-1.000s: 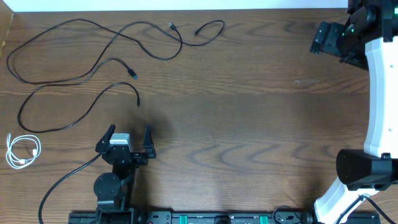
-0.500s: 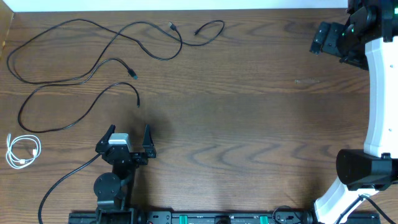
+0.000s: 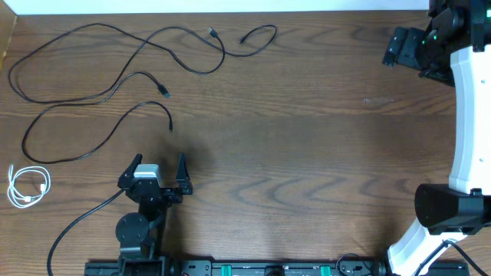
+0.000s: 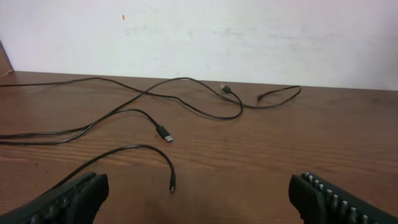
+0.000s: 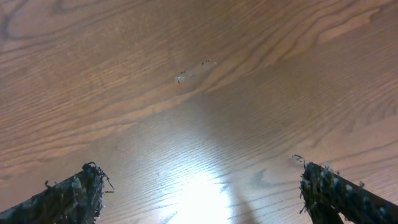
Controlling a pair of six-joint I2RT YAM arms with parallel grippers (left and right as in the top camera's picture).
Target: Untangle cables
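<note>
Several thin black cables (image 3: pixel 115 90) lie in crossing loops on the back left of the wooden table (image 3: pixel 307 153). Their plug ends rest at separate spots; the nearest plug (image 3: pixel 170 127) lies just beyond my left gripper (image 3: pixel 159 165), which stands open and empty. In the left wrist view that plug (image 4: pixel 172 185) sits between and ahead of the fingers (image 4: pixel 68 200) of the left gripper (image 4: pixel 199 202), with the black cables (image 4: pixel 186 102) spread behind it. A short white cable (image 3: pixel 27 186) lies coiled at the left edge. My right gripper (image 3: pixel 400 47) is open at the far back right, and the right gripper (image 5: pixel 205 196) sees only bare wood.
A thicker black wire (image 3: pixel 77 222) trails from the left arm's wrist toward the front edge. The white right arm (image 3: pixel 464 115) runs along the table's right side. A pale wall (image 4: pixel 249 37) rises behind the table's back edge.
</note>
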